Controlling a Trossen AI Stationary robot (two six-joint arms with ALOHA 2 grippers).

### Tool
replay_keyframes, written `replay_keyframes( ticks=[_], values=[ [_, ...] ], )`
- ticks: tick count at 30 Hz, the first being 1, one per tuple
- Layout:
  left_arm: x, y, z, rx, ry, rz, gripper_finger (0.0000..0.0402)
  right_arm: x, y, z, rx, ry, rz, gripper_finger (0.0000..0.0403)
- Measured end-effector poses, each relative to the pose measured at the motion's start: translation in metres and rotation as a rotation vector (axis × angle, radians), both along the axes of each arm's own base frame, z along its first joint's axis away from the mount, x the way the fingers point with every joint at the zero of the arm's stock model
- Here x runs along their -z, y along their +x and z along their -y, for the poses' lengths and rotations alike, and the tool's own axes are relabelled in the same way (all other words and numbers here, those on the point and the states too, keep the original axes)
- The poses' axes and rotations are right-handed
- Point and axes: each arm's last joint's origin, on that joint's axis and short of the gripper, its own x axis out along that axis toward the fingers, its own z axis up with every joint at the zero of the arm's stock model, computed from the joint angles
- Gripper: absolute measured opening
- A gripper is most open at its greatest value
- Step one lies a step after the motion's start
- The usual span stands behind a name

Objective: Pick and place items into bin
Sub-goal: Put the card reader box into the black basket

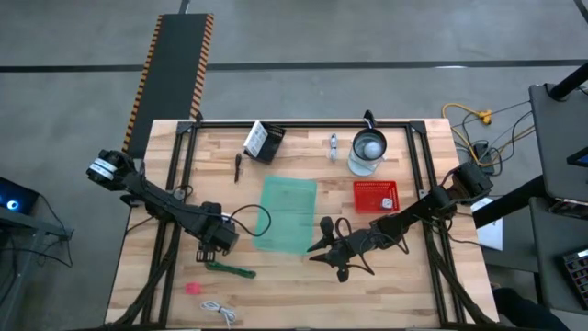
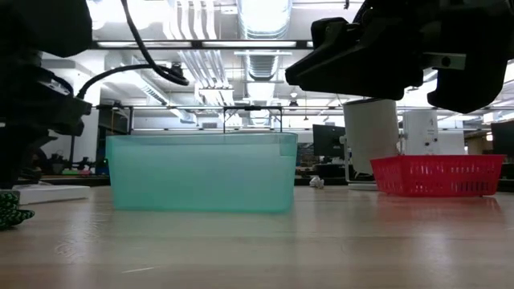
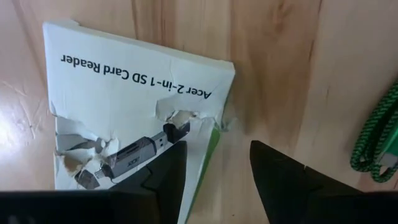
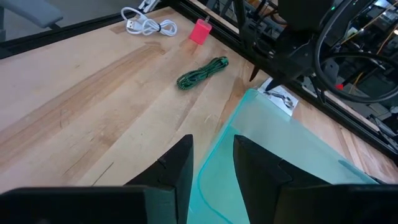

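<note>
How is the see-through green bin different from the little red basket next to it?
The green bin is clearly larger and taller than the red basket, as the low view shows. The bin's walls are smooth, translucent teal; the basket's are bright red openwork mesh. The bin sits mid-table between the two arms, the basket farther right beside the whitish-grey jug. Both are rectangular, open-topped and rest flat on the wooden table.

Two slim black jointed robot arms, left arm [image 1: 156, 195] and right arm [image 1: 413, 213], with a black cable looping from the left wrist. Each ends in two dark, wedge-shaped fingers [image 3: 283, 180].
</note>
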Motion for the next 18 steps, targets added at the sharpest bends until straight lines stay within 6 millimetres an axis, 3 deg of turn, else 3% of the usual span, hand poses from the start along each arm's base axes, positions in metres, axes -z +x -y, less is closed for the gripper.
replay_keyframes(
  ticks=[18],
  values=[
    [-0.0068,0.0017,0.0009,-0.006,0.005,-0.010,0.0159,0.0000,0.0000,0.0000,0.000,-0.001,0.000,0.0100]
  ],
)
